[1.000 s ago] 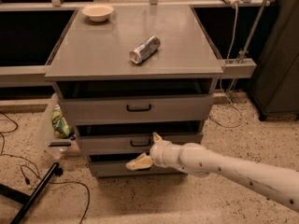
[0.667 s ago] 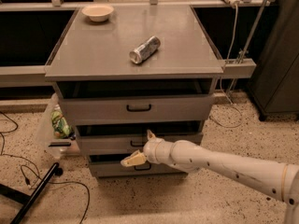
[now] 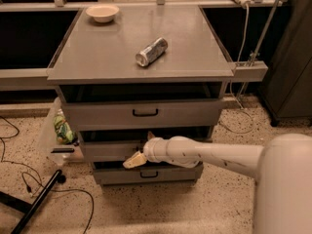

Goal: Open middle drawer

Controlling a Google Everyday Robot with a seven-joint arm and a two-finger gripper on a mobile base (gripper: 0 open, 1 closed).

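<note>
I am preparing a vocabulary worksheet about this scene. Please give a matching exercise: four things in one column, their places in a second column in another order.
1. round beige bowl
2. silver metal can
3. robot's cream gripper
4. green packet

A. at the grey middle drawer's front
B. low beside the grey metal cabinet's left side
C. back left corner of the cabinet top
D. on its side, mid cabinet top

Pairs: 1-C; 2-D; 3-A; 4-B
</note>
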